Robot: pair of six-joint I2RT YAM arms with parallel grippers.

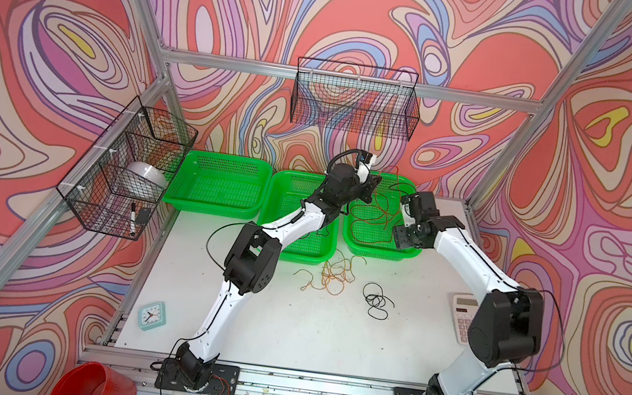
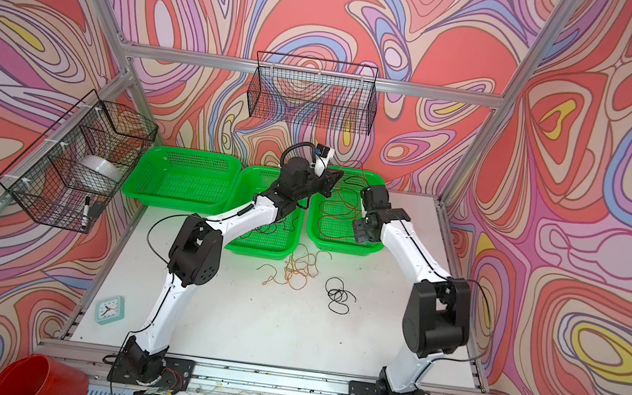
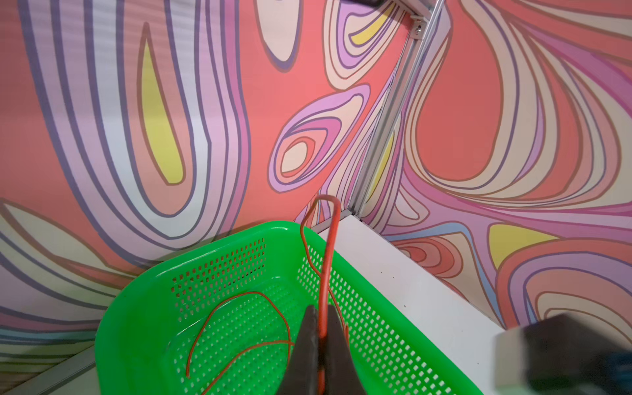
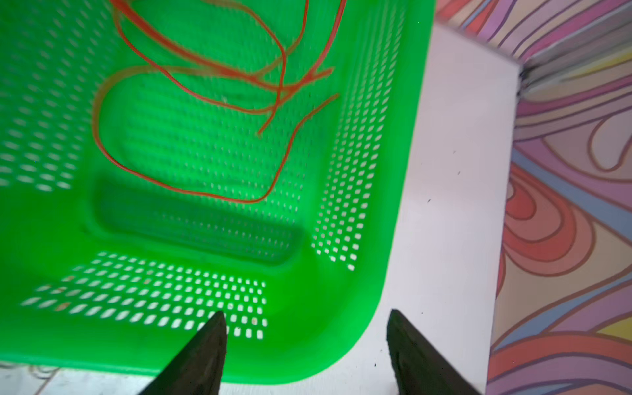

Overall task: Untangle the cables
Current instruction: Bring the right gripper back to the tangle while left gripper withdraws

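Left gripper [image 3: 320, 309]: jaws pinched together on the red cable [image 3: 330, 246]. The strand runs up from between the fingers, bends over in a narrow loop above the rim of the right basket [image 3: 219, 236], then drops back inside. The rest of the red cable lies in loose loops on that basket's floor. In both top views this gripper hangs over the far part of the right basket, reaching across the middle.

Right gripper [image 4: 306, 314]: jaws wide apart, nothing between them, touching nothing. It hovers above the near right corner of the same basket. The view is blurred.

Table [image 1: 287, 329]: white, with three green perforated baskets in a row along the far edge. The left basket [image 1: 212, 209] holds nothing visible. The middle basket [image 1: 310, 258] has thin dark strands in it, mostly hidden by the left arm. The orange-brown cable [image 1: 332, 276] sits in a loose tangle on the table just in front of the middle basket. The black cable [image 1: 377, 299] is coiled beside it toward the right, apart from it. A clock [image 1: 152, 315] lies near the near left corner, a calculator [image 1: 462, 311] at the right edge, partly behind the right arm.

Room: swirl-patterned walls and an aluminium frame. A wire rack [image 1: 125, 171] on the left wall holds a tape roll [image 1: 149, 175] and a marker [image 1: 132, 219]. A second wire rack [image 1: 355, 99] hangs on the back wall. A red bucket [image 1: 95, 386] sits below the near left corner.
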